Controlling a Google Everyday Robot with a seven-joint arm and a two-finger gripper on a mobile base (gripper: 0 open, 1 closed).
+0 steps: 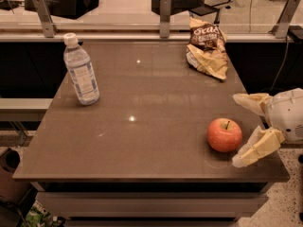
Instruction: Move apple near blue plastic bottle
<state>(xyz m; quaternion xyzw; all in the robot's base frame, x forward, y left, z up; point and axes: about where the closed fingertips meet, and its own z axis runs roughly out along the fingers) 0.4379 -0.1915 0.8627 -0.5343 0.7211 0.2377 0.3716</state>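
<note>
The red-orange apple (224, 135) sits on the brown table (142, 126) near its front right corner. The blue plastic bottle (81, 70) stands upright at the table's left side, white cap on top, far from the apple. My gripper (240, 130) comes in from the right edge, just right of the apple. It is open: one pale finger (250, 101) is above and behind the apple, the other (253, 149) is low beside the apple's right side. Nothing is held.
A brown and yellow chip bag (207, 47) lies at the table's back right. A rail with metal posts (164, 13) runs along the back edge. The table's right edge passes under my gripper.
</note>
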